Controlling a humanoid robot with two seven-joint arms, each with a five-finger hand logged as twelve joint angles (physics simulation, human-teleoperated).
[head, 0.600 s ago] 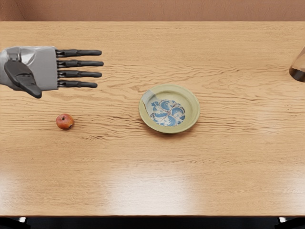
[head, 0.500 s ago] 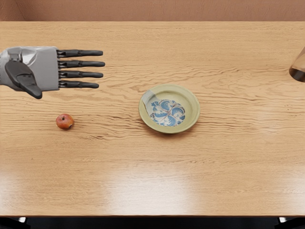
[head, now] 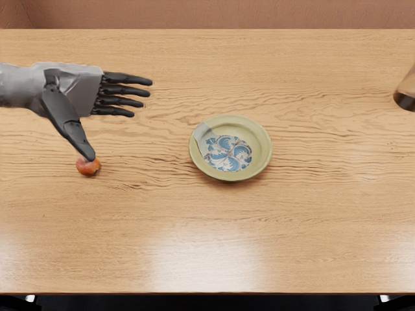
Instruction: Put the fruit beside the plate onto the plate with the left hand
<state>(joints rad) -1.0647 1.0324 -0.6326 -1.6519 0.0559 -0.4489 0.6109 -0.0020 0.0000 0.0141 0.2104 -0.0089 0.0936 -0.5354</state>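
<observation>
At the far left, the robot's grey left hand [head: 78, 91] reaches in over a light wooden table [head: 259, 227]. Its four dark fingers [head: 126, 81] are spread and stretched out to the right, holding nothing. Its long thumb slants down, and the thumb tip meets the top of a small round red-orange fruit [head: 89, 168]; actual contact cannot be confirmed. The fruit rests on the bare table, well apart from a round pale-green plate with a blue flower pattern [head: 262, 139], which sits empty to its right near the table's middle. A brownish rounded object [head: 406, 92] is cut off at the right edge. The likely risk is that the thumb alone presses the round fruit, with no fingers behind it, and sends it rolling away.
</observation>
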